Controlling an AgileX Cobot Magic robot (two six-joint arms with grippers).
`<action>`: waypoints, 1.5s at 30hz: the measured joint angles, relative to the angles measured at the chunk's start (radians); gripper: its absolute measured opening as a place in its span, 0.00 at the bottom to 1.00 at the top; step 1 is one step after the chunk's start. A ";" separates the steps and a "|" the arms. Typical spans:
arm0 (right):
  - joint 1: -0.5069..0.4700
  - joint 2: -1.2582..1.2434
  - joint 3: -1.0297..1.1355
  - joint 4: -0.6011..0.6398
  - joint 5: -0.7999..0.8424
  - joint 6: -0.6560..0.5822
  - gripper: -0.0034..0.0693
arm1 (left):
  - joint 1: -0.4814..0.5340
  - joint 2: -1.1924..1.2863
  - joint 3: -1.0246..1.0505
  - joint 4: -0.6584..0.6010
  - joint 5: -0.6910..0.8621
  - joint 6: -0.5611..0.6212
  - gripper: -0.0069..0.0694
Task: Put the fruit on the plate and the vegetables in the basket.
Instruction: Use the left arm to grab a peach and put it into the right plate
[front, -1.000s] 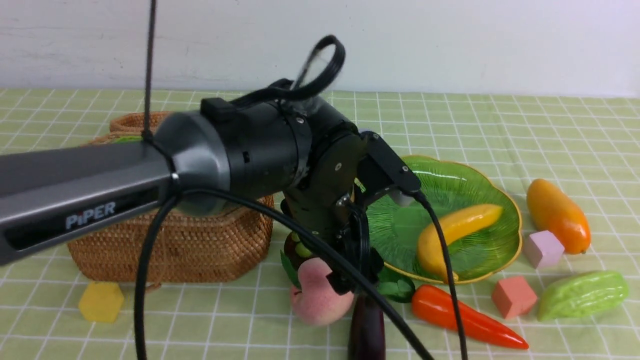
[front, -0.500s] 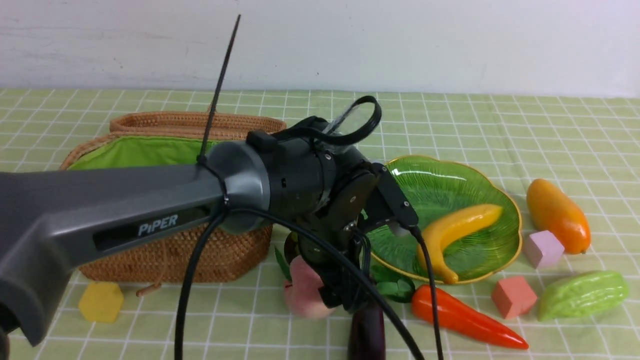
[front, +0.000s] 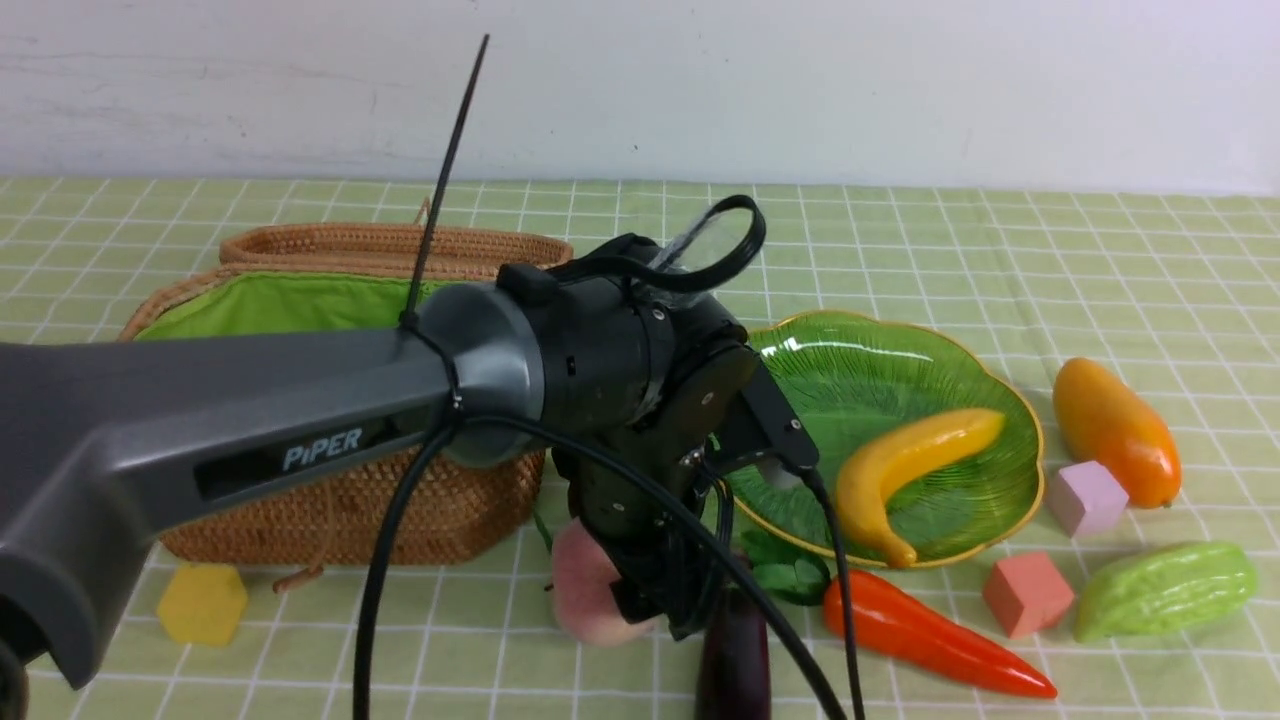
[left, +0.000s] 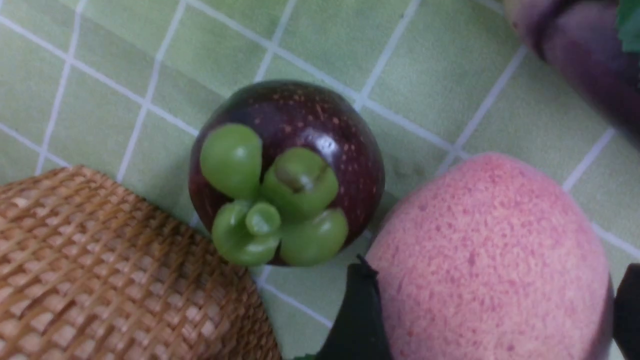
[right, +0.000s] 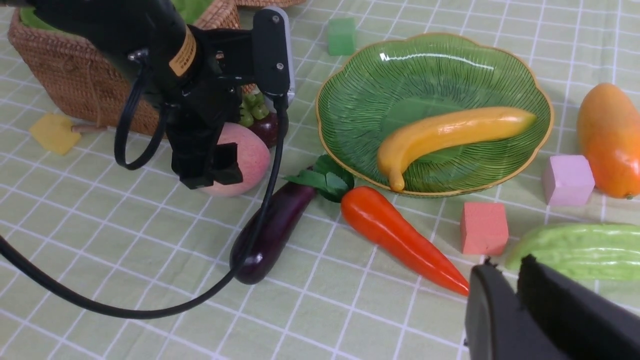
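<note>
Yellow foam block: lower left.
Lilac foam cube: right of centre.
Salmon-pink foam cube: lower right.
Green checked tablecloth: across frame.

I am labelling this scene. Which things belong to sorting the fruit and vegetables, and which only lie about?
Job: yellow banana, fuzzy pink peach, dark purple mangosteen, orange-yellow mango, dark purple eggplant, red-orange carrot, bumpy green bitter gourd, green glass plate, brown wicker basket.
Lying about: yellow foam block, salmon foam cube, lilac foam cube, green foam cube.

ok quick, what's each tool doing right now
left tool: set wide around the peach; whether it grips yet cannot be told
right tool: closed, holding nothing
</note>
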 joint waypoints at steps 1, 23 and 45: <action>0.000 0.000 0.000 0.000 0.000 -0.001 0.16 | 0.000 0.000 -0.001 0.002 0.011 0.000 0.83; 0.000 0.000 0.000 0.020 0.000 -0.003 0.17 | 0.000 -0.008 -0.004 -0.016 0.033 0.000 0.83; 0.000 0.000 0.000 0.027 -0.044 -0.003 0.17 | -0.086 -0.078 -0.197 -0.050 -0.183 -0.040 0.82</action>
